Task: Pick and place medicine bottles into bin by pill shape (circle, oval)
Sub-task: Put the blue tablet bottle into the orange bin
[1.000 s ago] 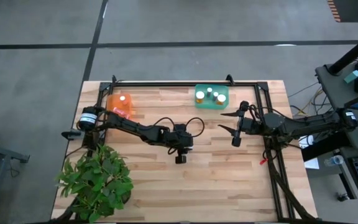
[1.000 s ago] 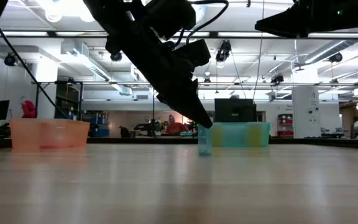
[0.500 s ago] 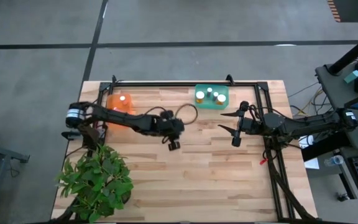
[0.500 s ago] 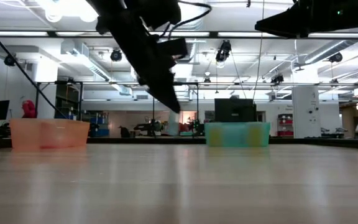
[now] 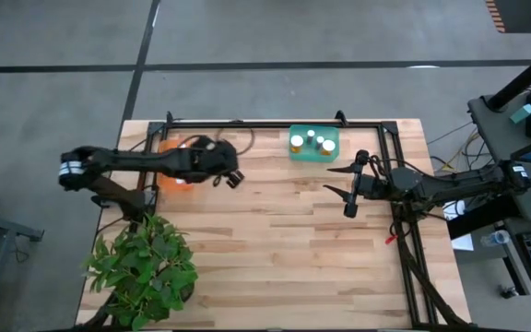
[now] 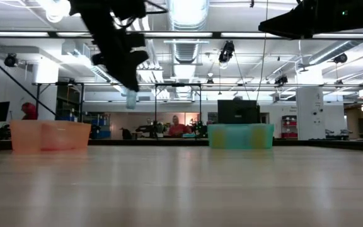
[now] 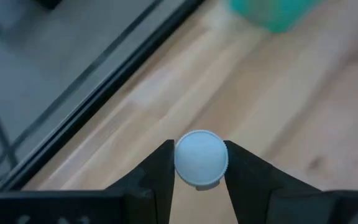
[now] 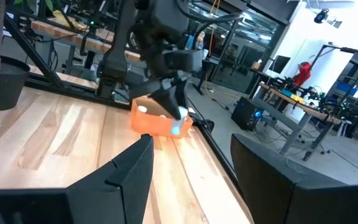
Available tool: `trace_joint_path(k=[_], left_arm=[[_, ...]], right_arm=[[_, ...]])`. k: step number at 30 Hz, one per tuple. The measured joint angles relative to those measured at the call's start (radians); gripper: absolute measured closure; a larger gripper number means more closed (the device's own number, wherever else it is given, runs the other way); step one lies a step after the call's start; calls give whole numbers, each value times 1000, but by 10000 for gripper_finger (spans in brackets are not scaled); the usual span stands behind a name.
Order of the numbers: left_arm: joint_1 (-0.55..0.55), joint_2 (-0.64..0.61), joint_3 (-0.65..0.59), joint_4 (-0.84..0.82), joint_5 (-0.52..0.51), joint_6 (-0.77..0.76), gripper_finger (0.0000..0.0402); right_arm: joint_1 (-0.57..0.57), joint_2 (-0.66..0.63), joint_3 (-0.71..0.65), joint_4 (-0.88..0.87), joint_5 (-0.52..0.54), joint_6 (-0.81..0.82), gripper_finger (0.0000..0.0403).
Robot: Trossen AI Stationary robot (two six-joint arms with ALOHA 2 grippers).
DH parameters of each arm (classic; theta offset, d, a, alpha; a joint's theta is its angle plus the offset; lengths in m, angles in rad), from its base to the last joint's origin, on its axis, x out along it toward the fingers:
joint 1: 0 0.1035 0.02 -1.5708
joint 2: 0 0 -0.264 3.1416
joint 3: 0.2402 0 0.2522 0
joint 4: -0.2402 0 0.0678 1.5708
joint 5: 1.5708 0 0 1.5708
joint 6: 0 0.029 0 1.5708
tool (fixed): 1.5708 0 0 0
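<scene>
A bottle [image 7: 201,158] with a white cap is clamped between the fingers of the left gripper [image 5: 232,178], high above the table [image 5: 275,240], just beside the orange bin [image 5: 175,155]. The right gripper [image 5: 347,192] waits with fingers spread, near the green bin [image 5: 313,144].

A white-capped bottle [image 7: 201,158] is showing between black fingers [image 7: 153,180]; orange bin [image 5: 177,157] and green bin [image 5: 313,143] are sitting on pale striped wood worktop [image 5: 275,249].
</scene>
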Motion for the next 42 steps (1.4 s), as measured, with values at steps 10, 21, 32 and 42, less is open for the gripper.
trace_joint_path(k=[10, 21, 32, 42], left_arm=[[85, -314, -266, -119, -177, -354, 297], [132, -495, -458, -192, -250, -636, 297], [217, -356, -491, -91, -298, -664, 297], [254, -154, -496, 56, -299, -691, 297]], right_arm=[[0, 0, 0, 1, 0, 8, 200], [0, 0, 0, 2, 0, 8, 200], [0, 0, 0, 2, 0, 7, 200], [0, 0, 0, 2, 0, 5, 200]])
